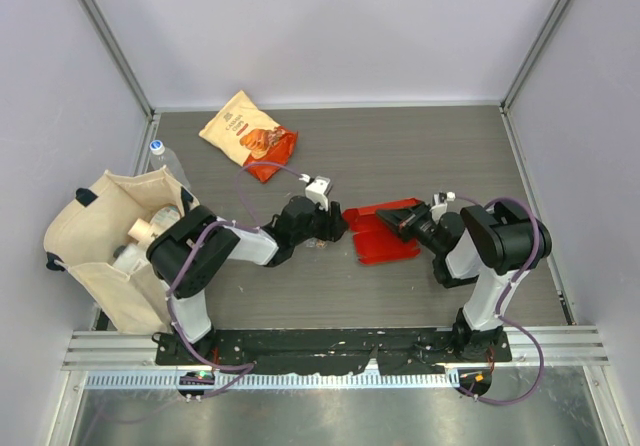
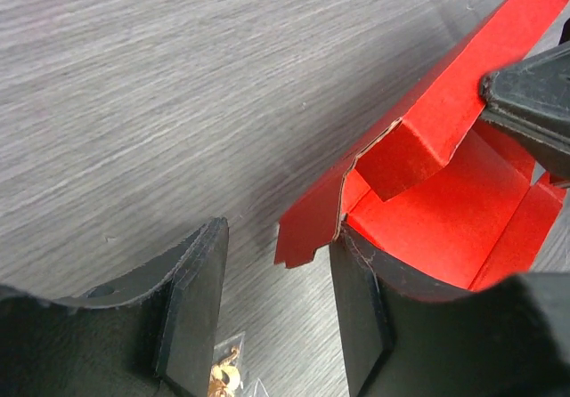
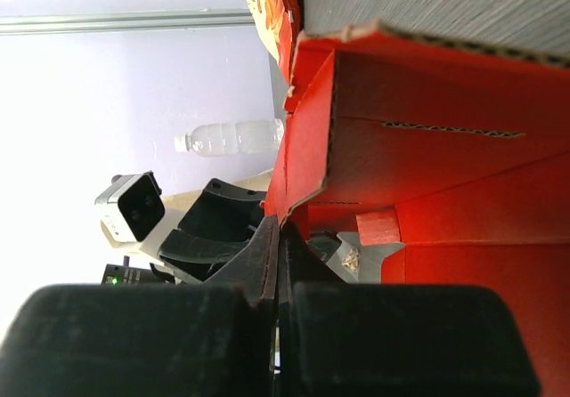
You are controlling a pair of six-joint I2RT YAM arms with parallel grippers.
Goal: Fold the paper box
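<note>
From above, you see the paper box (image 1: 385,236) lying mid-table between the 2 arms, its walls partly raised. Bare table (image 1: 430,156) stretches behind it to the far wall, and there is free surface in front of it too. A snack bag (image 1: 250,134) lies well apart at the far left. A cloth tote (image 1: 100,251) and a bottle (image 1: 163,158) crowd the left edge beside the left arm's base. The left gripper (image 1: 335,226) sits just at the box's left edge and the right gripper (image 1: 408,222) reaches in over its middle.

In the left wrist view, your left gripper (image 2: 272,290) stands wide apart, gripping nothing. The box's torn corner flap (image 2: 307,228) pokes into the gap near the right finger (image 2: 356,317). A small packet (image 2: 227,375) lies below.

In the right wrist view, your right gripper (image 3: 278,237) is pinched tight on a thin box wall (image 3: 298,148).
</note>
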